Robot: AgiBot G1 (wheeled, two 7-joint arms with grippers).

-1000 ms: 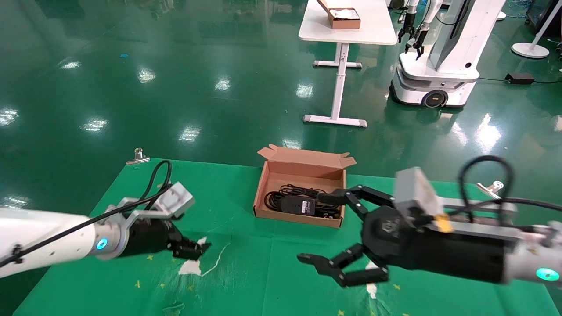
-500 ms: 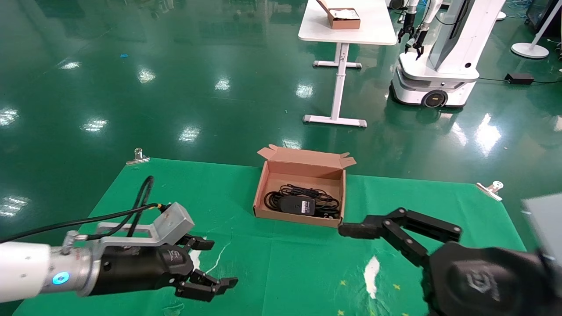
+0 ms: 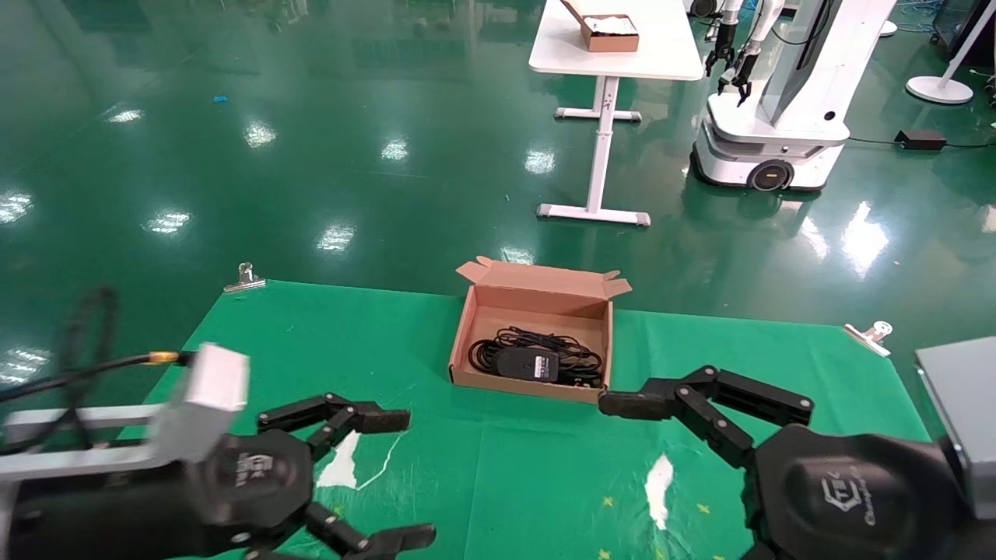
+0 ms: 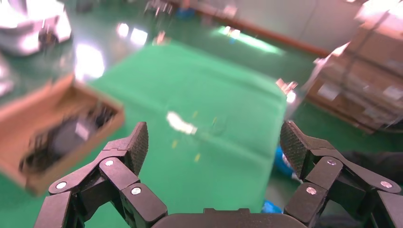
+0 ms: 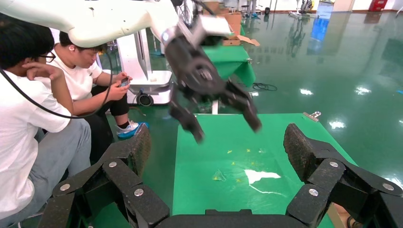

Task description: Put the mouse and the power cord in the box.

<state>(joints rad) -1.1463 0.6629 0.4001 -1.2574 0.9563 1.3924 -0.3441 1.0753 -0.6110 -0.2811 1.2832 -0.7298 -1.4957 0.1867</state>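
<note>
One open cardboard box (image 3: pixel 537 327) sits on one green cloth (image 3: pixel 498 467), holding one mouse (image 3: pixel 529 363) and one coiled power cord (image 3: pixel 576 359). Two metal clips (image 3: pixel 245 277) hold the cloth. Two grippers, left (image 3: pixel 393 478) and right (image 3: pixel 622 404), at seven and four o'clock.

The right gripper (image 3: pixel 615 459) carries white lettering beside a logo on its black housing; it seems to start with "Ch", but the rest is too small to make out. A similar white mark sits on the left gripper (image 3: pixel 397 478), unreadable. No other text is legible.
</note>
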